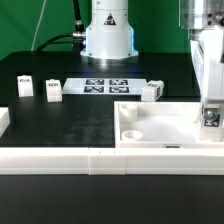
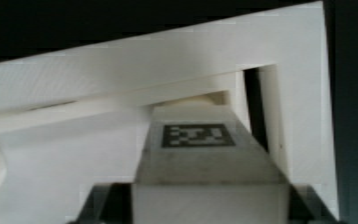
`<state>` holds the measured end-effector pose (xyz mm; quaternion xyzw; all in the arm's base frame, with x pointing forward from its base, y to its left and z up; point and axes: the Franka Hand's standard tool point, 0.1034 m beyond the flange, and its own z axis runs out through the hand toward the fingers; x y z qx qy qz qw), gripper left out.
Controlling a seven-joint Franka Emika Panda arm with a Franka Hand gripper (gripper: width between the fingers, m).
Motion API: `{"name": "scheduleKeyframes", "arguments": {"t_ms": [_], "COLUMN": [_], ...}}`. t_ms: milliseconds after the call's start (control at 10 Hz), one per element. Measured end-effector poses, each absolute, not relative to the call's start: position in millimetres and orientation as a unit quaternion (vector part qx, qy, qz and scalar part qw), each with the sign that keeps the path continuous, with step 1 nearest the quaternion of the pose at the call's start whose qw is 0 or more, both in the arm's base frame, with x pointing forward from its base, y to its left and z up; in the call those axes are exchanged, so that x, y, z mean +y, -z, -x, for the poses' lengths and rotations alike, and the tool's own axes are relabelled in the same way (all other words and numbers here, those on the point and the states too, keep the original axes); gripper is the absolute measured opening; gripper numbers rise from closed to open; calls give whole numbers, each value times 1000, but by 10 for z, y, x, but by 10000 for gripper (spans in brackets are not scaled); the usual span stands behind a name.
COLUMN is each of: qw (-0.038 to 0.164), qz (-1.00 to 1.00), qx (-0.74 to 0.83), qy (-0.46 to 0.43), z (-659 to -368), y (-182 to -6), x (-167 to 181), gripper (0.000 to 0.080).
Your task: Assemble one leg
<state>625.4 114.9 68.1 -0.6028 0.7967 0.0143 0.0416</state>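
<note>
A: White plastic everywhere on this black table (image 1: pixel 70 125) — where is the action happening right now?

B: Over at the near corner on the exterior view's right. The gripper (image 1: pixel 210 122) is hanging straight down into the big white tray (image 1: pixel 150 125), and it is pinching the leg (image 1: pixel 210 115) between its fingers.

A: So the jaws are closing on something?

B: They are pressed against the leg's two sides. The wrist view is looking right down it: the leg (image 2: pixel 199 150) is filling the middle of the shot, its black-and-white tag facing the camera, with dark fingers (image 2: pixel 101 205) hugging it on either side.

A: And is the leg touching the tray?

B: It is sitting low inside the tray (image 2: pixel 140 85), close against the raised wall, but whether it is seated in a hole I cannot tell.

A: Anything else lying around?

B: Three more small blocks are resting along the far edge: one (image 1: pixel 24 85) toward the exterior view's left, another (image 1: pixel 53 90) just beside it, and a third (image 1: pixel 151 92) close to the tray's far rim. The marker board (image 1: pixel 107 85) is lying flat between them, in front of the robot's base (image 1: pixel 108 35).
</note>
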Motion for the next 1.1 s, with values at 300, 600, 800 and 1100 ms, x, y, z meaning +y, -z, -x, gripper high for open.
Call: {"name": "scheduleKeyframes", "arguments": {"t_ms": [300,600,800,1100], "qw": [44,44,44,44], "qz": [598,602,605,607], "qx": [800,797,795,793], "qy": [-16,-16,-16,-16], "z": [-6256,-6254,-6252,-6250], "y": [-683,-683,-682,-682], "x": [1158,1170,1177,1189], "gripper": [296,623,641,649]}}
